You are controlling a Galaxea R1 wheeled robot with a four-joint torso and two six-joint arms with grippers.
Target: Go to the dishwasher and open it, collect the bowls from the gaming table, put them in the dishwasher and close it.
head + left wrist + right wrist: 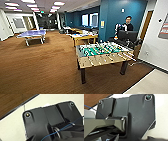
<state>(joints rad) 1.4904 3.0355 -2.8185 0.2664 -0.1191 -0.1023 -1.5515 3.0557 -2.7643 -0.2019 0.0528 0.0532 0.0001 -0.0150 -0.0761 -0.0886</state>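
The gaming table (84, 37), white-topped with a yellow edge and small colourful things on it, stands in the middle distance of the head view, behind the green table-football table (102, 52). I cannot make out the bowls on it from here. The dishwasher is out of view. The left wrist view looks past my dark plate (43, 119) at pale floor (11, 127) and a strip of brown carpet (11, 101). The right wrist view has my plate (140, 116) over the same pale floor (161, 119).
A blue table-tennis table (33, 33) stands far left on open brown carpet (37, 65). A person (128, 23) stands behind a dark control rig (127, 36) by the blue pillar (107, 22). A white wall (156, 47) and pale floor (150, 83) lie to the right.
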